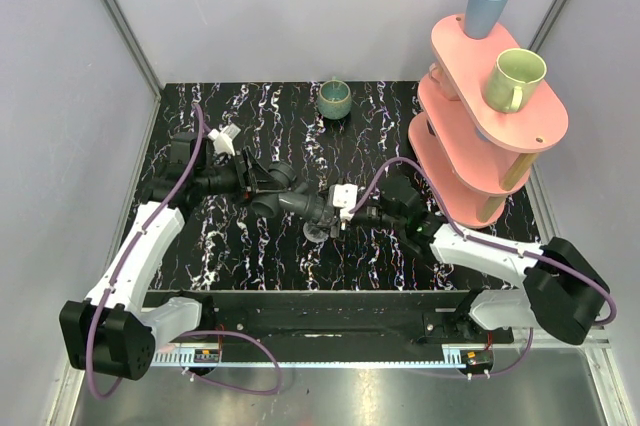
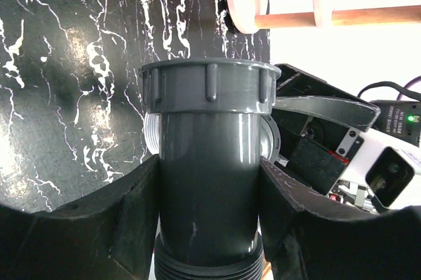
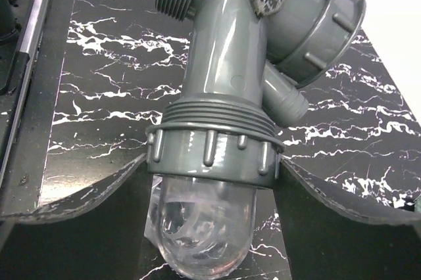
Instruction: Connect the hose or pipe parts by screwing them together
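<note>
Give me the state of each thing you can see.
grey elbow fitting: clamped in the left end effector.
clear connector: seated in the fitting's ribbed collar, threads showing above it.
right end effector: straddling that collar, grip unclear.
small green cup: upright on the table.

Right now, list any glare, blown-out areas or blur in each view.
Top external: evenly lit and sharp, though the grey pipe fitting blends into the dark marbled table. Left wrist: background at right is blown out white, bright streaks run down the fitting, jaws soft. Right wrist: top-right corner overexposed, reflections clutter the clear connector, jaws blurred.
</note>
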